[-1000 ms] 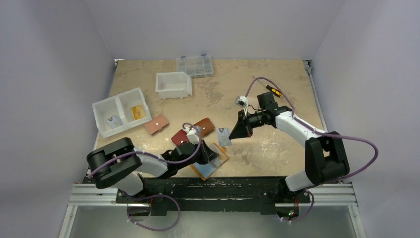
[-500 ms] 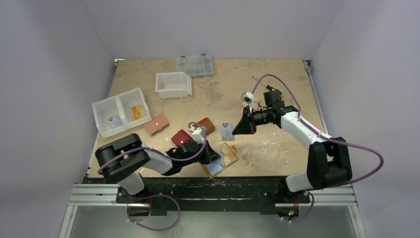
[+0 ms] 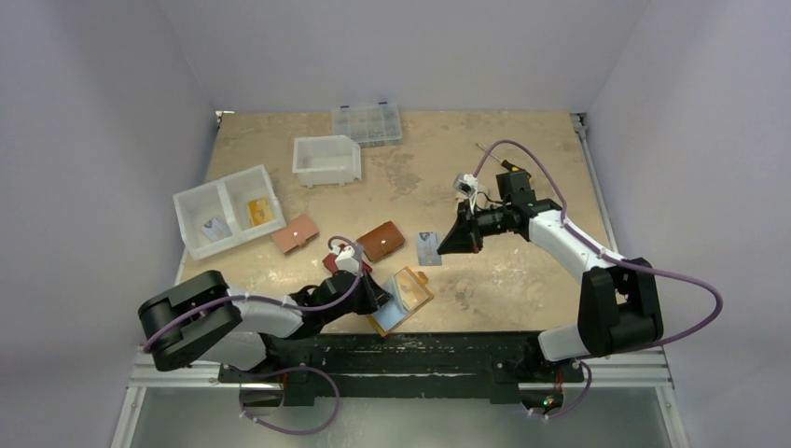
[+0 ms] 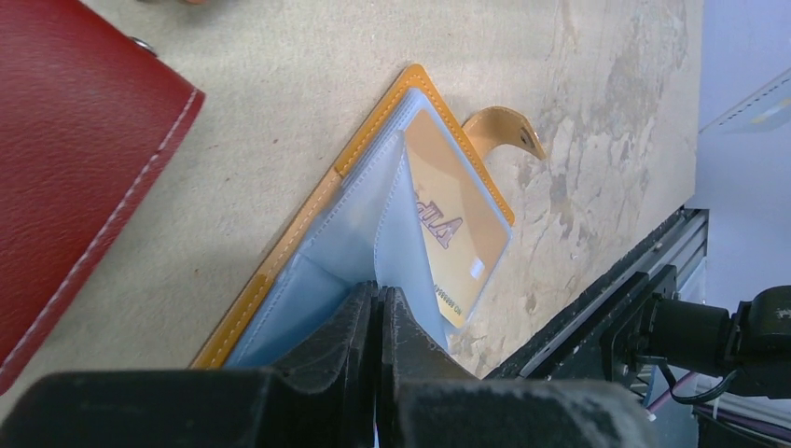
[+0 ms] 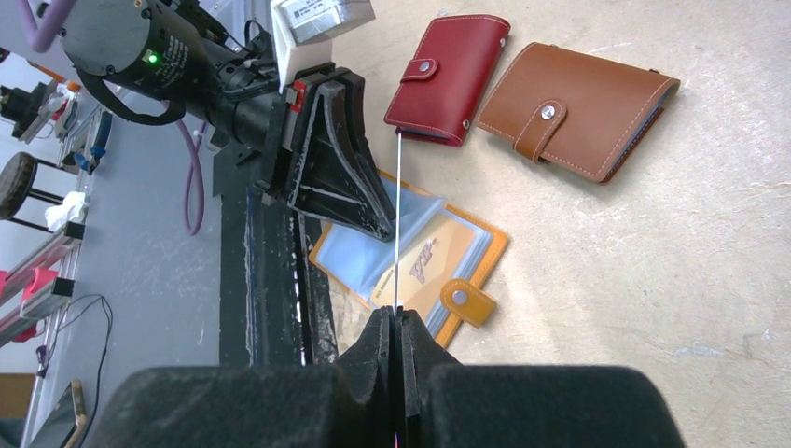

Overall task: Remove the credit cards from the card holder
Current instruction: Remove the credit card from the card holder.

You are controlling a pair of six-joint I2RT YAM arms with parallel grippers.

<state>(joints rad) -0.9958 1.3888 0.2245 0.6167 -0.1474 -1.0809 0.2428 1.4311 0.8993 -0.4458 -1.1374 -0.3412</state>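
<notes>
The mustard-yellow card holder lies open near the table's front edge, its snap tab sticking out. Its clear sleeves fan up, and a gold credit card sits inside one. My left gripper is shut on a clear sleeve of the holder. Farther back and to the right, my right gripper is shut on a whitish credit card, held above the table. The right wrist view shows that card edge-on as a thin line.
A dark red wallet and a brown wallet lie just behind the holder, a pinkish one farther left. A white two-part bin holds cards. Another white bin, a clear organiser box and a screwdriver stand at the back.
My right gripper barely moved the whitish card, then held still. My left arm swung left, dragging the card holder by its sleeve a little left.
</notes>
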